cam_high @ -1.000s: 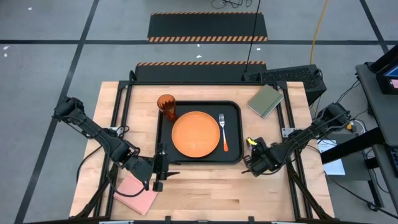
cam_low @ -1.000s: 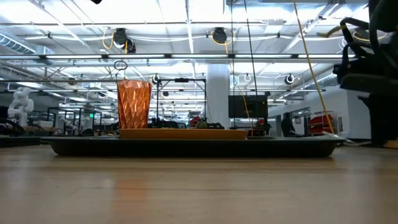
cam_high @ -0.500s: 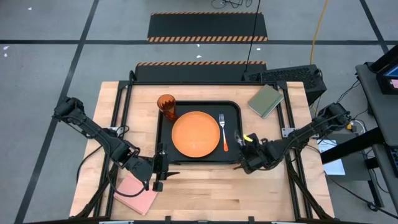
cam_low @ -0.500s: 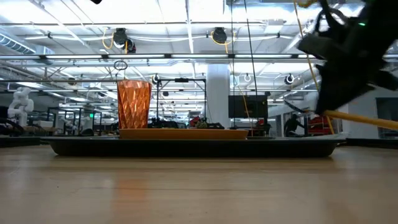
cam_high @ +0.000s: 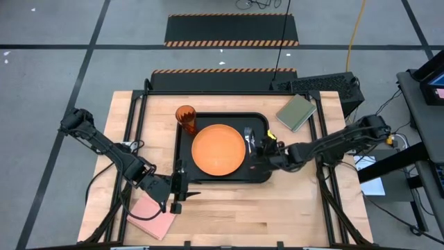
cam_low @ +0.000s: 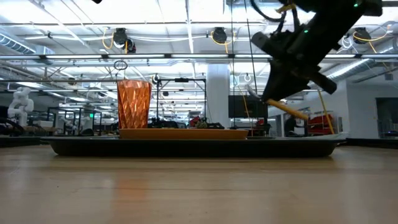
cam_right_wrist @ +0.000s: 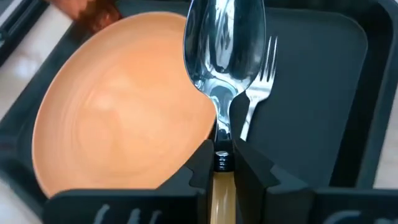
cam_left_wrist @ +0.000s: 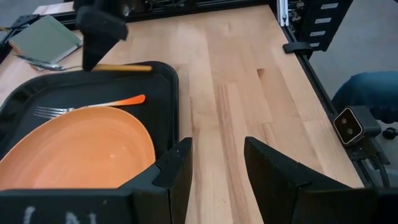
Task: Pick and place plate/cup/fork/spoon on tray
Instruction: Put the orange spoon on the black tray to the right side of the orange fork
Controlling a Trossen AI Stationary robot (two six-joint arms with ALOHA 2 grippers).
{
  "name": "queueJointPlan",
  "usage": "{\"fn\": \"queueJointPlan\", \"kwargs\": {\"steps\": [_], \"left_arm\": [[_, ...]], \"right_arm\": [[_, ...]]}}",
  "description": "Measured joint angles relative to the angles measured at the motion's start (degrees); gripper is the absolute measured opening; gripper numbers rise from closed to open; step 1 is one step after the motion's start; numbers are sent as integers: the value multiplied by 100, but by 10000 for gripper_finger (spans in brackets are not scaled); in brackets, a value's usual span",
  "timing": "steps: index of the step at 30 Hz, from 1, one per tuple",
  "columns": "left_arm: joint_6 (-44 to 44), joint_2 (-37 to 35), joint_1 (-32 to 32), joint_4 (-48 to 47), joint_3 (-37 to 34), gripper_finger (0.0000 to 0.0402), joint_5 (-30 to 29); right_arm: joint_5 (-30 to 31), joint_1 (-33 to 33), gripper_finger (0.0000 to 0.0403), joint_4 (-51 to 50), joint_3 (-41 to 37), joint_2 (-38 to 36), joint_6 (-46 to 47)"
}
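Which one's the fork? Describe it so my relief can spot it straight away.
Find the black tray mid-table with the orange plate on it. The fork lies flat on the tray beside the plate, on the right arm's side. It has tines and rests on the tray, while the round-bowled spoon is up in the right hand.

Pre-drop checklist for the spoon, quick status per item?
1. Right hand shut on the spoon handle: ok.
2. Spoon over the tray, held above it in the low view: ok.
3. Landing spot: the fork lies right under the spoon bowl, beside the plate; bare tray floor shows past the fork: not ok, shift first.
4. Cup upright at the tray's far left corner, away from the drop: ok.
5. Left hand parked above the table near the pink block, off the tray: ok.
6. Height left to the tray floor: roughly 10 cm.
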Motion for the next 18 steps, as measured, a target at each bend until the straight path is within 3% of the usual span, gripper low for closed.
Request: {"fn": "queueJointPlan", "kwargs": {"steps": [9, 18], "left_arm": [[50, -2, 0, -3, -2, 149, 4], [64, -2, 0, -4, -2, 149, 4]], "right_arm": [[-404, -475, 29, 157, 0, 544, -129], [-589, -844, 29, -239, 0, 606, -135]]}}
